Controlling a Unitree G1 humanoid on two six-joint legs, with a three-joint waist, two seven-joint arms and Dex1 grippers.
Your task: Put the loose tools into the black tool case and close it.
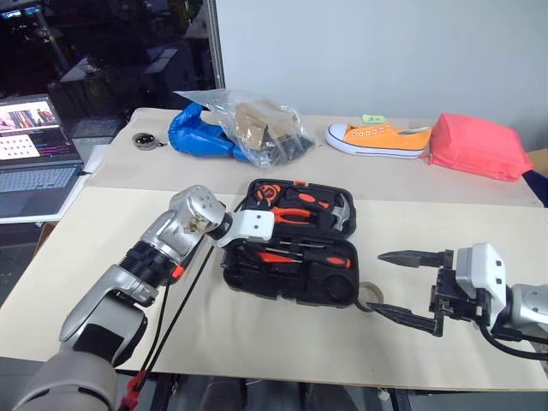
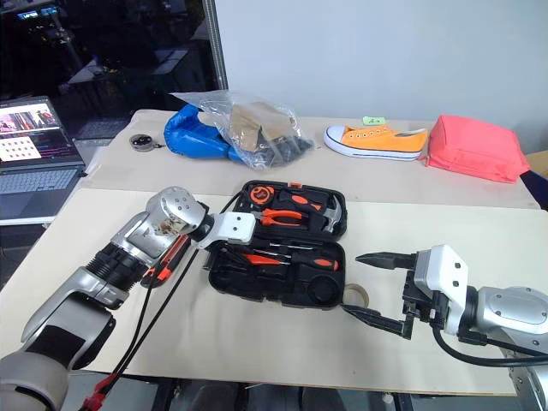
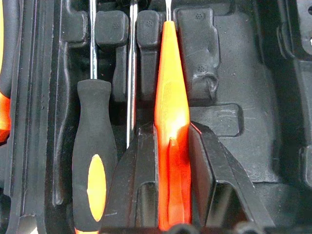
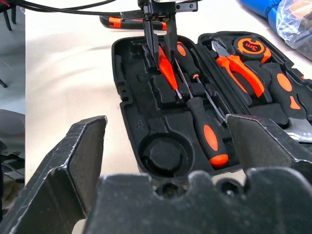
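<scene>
A: Step? Where's the case?
B: Black hard-plastic clamshell tool case (image 1: 291,244) lies open mid-desk (image 1: 103,265). Left gripper (image 4: 157,41) is clamped on a slim orange tool (image 3: 170,146), which sits in its slot. Next: release. Right gripper (image 1: 402,287) is spread wide, empty.
A: Text?
B: "3m" on the tape measure (image 4: 248,46).

A: What did the pale table (image 1: 128,282) carry?
B: The open black tool case (image 1: 291,244) lay mid-table. Behind it were a plastic bag (image 1: 257,124), an orange sneaker (image 1: 377,139) and a pink-red pouch (image 1: 477,145).
</scene>
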